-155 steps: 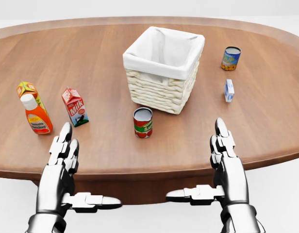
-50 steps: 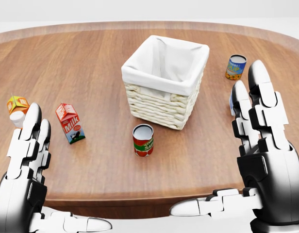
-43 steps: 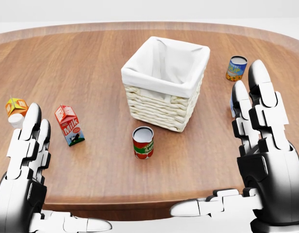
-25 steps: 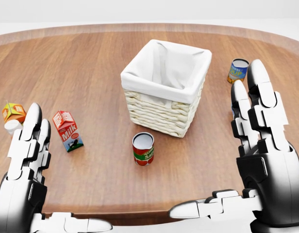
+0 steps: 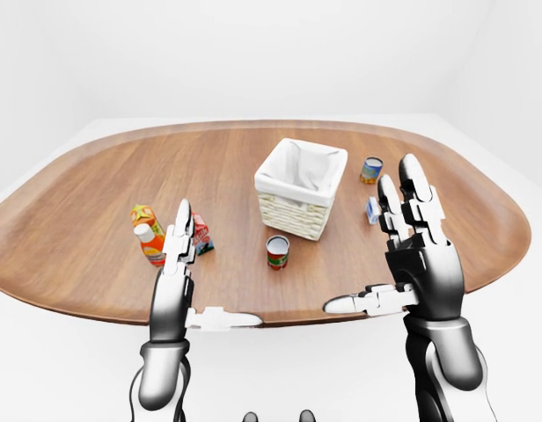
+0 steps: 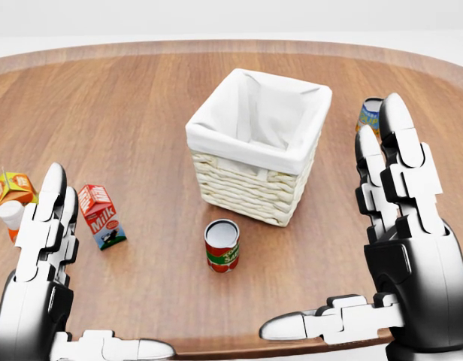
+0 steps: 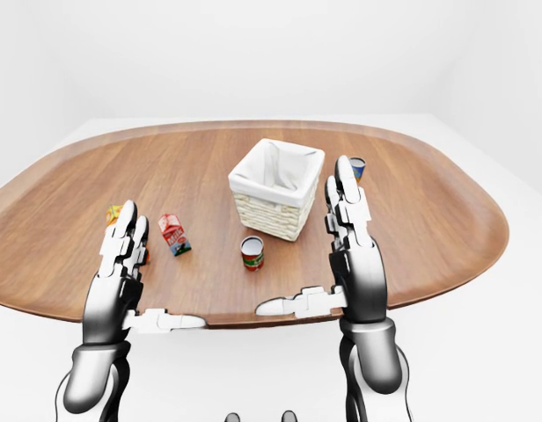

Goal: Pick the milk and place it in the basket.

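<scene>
Milk's setting: oval wooden table (image 6: 141,90).
Basket (image 6: 255,147): white-lined wicker, upright at the middle of the head view, nothing inside.
Right hand (image 6: 403,248): raised, fingers spread, grasping nothing.
Left hand (image 6: 40,278): fingers extended, holding nothing, just right of the orange bottle (image 6: 10,216).
Milk (image 6: 100,216): red carton, upright, left of the basket, beside the left hand.
Tomato can (image 6: 222,245): below the basket.

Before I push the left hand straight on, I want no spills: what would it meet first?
Probably the milk, ahead of the left hand; the orange bottle stands left of that line. Depth is unclear.
</scene>
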Motion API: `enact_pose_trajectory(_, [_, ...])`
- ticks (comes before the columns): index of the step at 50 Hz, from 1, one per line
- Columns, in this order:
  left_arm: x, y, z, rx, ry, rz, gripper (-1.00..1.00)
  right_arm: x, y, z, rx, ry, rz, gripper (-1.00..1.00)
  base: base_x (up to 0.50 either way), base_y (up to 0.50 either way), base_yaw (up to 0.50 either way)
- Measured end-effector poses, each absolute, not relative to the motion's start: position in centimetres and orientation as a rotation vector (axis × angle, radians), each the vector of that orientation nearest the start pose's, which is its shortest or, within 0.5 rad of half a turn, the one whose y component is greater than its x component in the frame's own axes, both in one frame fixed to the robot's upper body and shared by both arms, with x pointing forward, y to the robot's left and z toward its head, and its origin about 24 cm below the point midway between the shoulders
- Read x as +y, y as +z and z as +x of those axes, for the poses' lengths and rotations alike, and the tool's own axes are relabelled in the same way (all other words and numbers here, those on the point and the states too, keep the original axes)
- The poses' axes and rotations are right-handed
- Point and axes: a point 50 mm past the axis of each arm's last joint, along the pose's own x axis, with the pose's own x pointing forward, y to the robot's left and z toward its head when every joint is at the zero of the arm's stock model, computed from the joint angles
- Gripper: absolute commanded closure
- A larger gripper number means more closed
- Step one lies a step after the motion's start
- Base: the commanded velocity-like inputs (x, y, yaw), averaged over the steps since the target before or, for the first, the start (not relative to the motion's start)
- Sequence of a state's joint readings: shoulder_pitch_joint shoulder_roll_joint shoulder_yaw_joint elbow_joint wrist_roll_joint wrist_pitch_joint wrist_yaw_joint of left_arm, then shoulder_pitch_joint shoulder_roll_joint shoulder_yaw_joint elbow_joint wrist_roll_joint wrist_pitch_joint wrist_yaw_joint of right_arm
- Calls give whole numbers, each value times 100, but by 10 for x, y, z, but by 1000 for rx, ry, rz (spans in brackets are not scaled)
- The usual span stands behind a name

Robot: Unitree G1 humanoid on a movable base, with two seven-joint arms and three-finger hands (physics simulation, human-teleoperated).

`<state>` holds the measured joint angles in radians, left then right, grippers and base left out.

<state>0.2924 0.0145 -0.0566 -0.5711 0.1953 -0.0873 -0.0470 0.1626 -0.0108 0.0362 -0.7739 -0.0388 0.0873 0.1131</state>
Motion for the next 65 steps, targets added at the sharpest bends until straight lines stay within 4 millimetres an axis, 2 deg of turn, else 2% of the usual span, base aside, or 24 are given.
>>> enact_pose_trajectory(65, [146, 125, 185, -391, -51, 200, -100, -144, 181, 185, -578, 96, -75, -100, 14, 0, 0])
